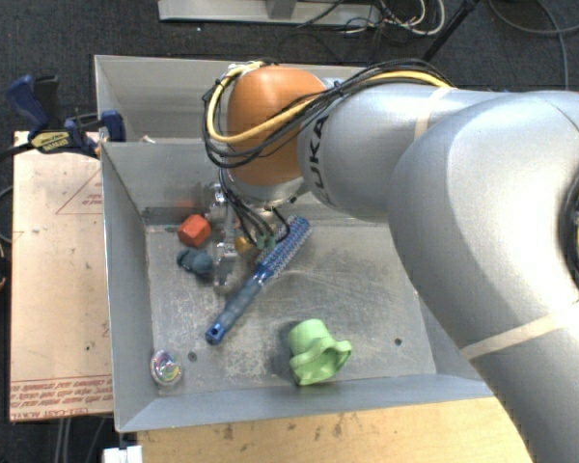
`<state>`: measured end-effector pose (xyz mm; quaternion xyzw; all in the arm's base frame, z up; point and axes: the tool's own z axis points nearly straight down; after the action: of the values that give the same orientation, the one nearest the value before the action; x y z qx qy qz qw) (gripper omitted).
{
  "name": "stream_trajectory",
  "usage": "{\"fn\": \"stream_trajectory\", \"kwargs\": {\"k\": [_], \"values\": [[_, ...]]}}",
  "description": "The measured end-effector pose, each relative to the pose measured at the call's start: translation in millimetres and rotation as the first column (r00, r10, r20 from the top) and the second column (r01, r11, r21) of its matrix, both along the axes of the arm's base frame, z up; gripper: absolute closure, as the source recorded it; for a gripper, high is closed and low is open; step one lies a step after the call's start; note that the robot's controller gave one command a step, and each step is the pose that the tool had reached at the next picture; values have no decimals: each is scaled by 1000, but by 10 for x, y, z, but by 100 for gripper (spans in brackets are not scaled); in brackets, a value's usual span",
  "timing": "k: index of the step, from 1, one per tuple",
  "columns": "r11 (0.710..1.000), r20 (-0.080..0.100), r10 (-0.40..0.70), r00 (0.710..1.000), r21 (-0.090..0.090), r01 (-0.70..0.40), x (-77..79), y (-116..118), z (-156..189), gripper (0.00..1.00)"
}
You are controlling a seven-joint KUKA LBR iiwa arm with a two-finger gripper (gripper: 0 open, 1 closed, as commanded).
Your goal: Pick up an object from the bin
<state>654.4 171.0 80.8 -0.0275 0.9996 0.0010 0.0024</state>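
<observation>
one grey bin (125, 258), dark floor (39, 27)

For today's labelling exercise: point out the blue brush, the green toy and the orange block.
blue brush (239, 302), camera view, mid-handle
green toy (316, 352), camera view, its middle
orange block (194, 230), camera view, top face

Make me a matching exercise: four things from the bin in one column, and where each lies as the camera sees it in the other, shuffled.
Things:
1. orange block
2. blue brush
3. green toy
4. glittery ball

Places:
a. lower-left corner
b. slanting across the middle
c. upper left, near the far wall
d. near the lower wall, right of centre

Pairs: 1-c, 2-b, 3-d, 4-a
</observation>
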Motion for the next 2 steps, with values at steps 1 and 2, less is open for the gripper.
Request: {"fn": "stream_trajectory", "kwargs": {"k": [1,2], "values": [[1000,-2,-8,1000,0,8,-1,-1,-1,0],[999,0,51,999,0,-51,9,57,1,0]]}}
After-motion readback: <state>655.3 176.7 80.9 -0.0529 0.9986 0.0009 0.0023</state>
